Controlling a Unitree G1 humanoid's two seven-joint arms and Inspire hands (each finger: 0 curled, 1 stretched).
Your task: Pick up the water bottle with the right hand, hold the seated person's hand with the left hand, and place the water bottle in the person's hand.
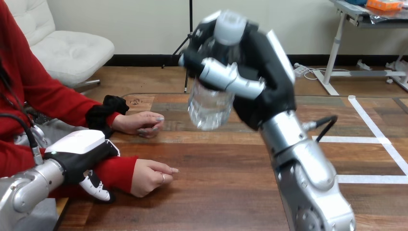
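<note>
Gripping clear water bottle (210, 103) aloft in right hand (269, 82), left hand (82, 147) curled round the person's wrist (118, 171)

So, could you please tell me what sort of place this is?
Probably a robot test station: a wooden table marked with white tape lines, and the robot's right hand gripping a water bottle above it.

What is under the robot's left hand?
The person's red-sleeved wrist lies under the left hand, whose fingers curl round it. Whether the wrist rests on the table is covered.
</note>
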